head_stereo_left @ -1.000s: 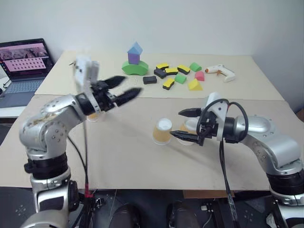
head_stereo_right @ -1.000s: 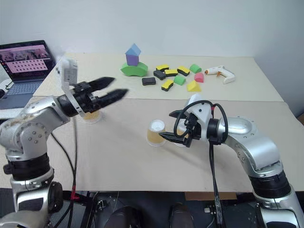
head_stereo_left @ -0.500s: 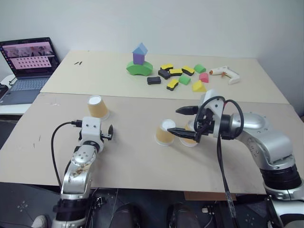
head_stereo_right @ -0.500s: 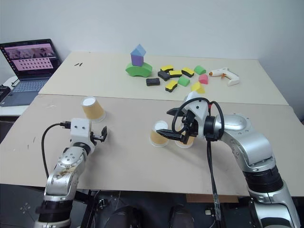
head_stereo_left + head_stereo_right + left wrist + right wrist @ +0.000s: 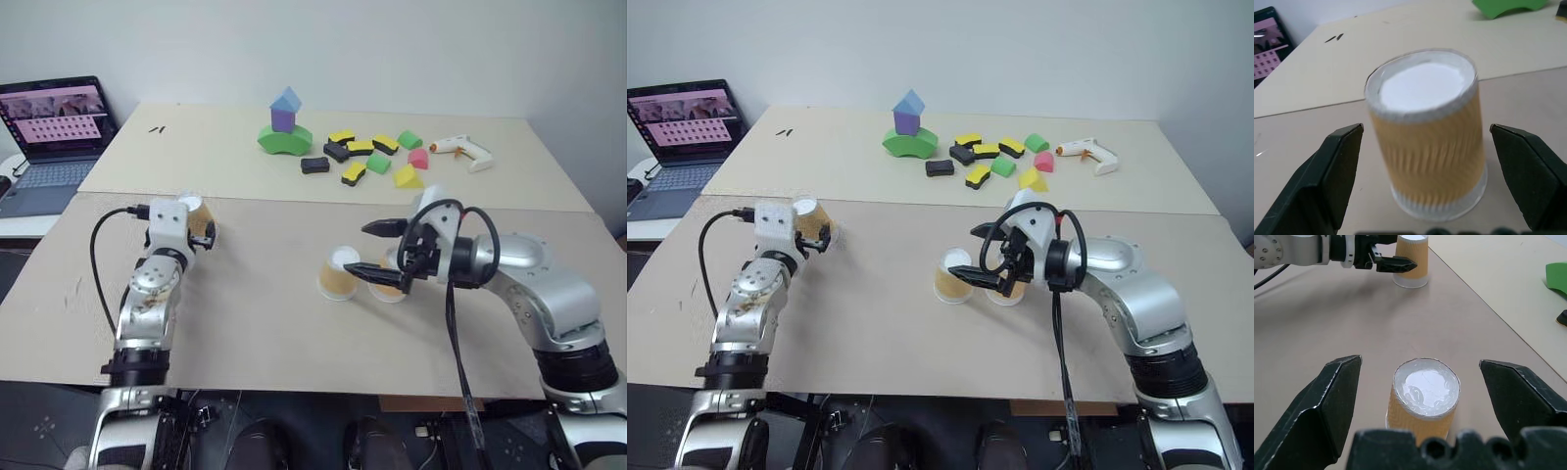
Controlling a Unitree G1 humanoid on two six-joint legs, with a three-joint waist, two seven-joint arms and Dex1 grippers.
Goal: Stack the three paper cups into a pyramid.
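Note:
Three tan-orange paper cups stand upside down on the front table. The left cup [image 5: 1425, 142] sits between the open fingers of my left gripper [image 5: 1425, 129], which points level at it with a gap on both sides. The middle cup [image 5: 338, 273] stands just past my right gripper [image 5: 362, 247], open, with the fingertips either side of it in the right wrist view. The third cup [image 5: 394, 284] is right beside the middle one, partly hidden behind the right fingers. No cup is held.
On the rear table stand a green, purple and blue block tower [image 5: 283, 127], several loose foam blocks [image 5: 372, 157] and a white glue gun [image 5: 458, 149]. A laptop [image 5: 54, 122] sits off to the far left. A seam [image 5: 294, 201] divides the two tables.
My left arm has come down from a raised pose and moved forward, so its open fingers now flank the left cup. The right arm and the two middle cups have stayed put.

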